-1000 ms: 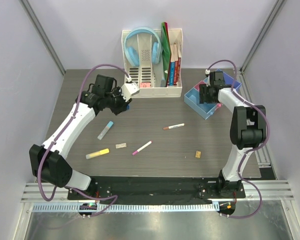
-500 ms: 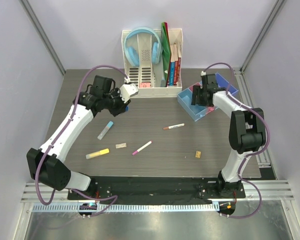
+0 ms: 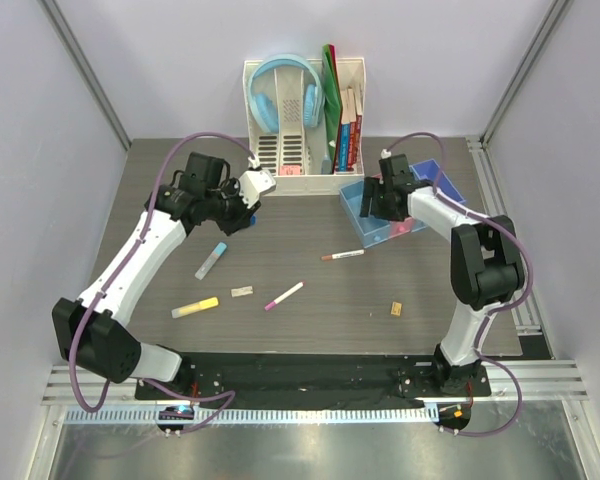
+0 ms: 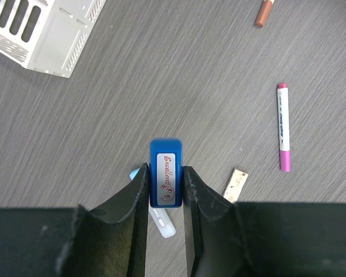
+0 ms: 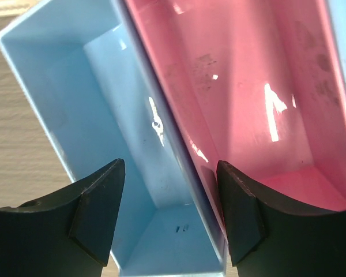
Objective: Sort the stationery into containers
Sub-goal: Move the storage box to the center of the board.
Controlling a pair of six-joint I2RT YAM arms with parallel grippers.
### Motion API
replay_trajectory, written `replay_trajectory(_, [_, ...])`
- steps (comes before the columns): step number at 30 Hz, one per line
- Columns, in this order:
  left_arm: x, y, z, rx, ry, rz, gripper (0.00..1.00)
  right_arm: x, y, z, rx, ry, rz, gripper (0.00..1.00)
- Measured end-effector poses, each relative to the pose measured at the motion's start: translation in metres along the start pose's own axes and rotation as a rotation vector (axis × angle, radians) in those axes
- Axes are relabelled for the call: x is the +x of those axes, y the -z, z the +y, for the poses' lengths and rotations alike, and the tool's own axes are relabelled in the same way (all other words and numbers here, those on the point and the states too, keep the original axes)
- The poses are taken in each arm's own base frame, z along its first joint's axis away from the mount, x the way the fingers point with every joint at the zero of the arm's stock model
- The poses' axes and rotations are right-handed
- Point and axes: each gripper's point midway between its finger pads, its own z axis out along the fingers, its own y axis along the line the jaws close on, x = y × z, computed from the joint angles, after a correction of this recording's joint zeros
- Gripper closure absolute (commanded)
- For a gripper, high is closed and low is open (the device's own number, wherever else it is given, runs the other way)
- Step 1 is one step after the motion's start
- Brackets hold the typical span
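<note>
Two claws working: left gripper (image 4: 165, 172) pinches the blue block (image 4: 165, 154) between its fingers, right gripper (image 5: 168, 173) spread astride the wall dividing blue bin (image 5: 98, 109) and pink bin (image 5: 242, 86). Grip firm, carry level.

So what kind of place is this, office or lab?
Probably a robot test cell dressed as a desk: a left arm and right arm bolted at the near edge of the table, plain walls with metal framing boxing it in, and a white desk organiser holding headphones and books.
</note>
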Motion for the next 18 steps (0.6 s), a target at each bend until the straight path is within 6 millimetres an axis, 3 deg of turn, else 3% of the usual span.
replay_trajectory(5, [0.005, -0.001, -0.003, 0.009, 0.005, 0.012, 1.00, 0.010, 0.002, 0.029, -0.043, 0.011, 0.011, 0.30])
replay_trajectory(18, [0.009, 0.005, -0.010, 0.021, 0.008, 0.022, 1.00, 0.024, -0.004, 0.080, -0.105, 0.037, 0.017, 0.31])
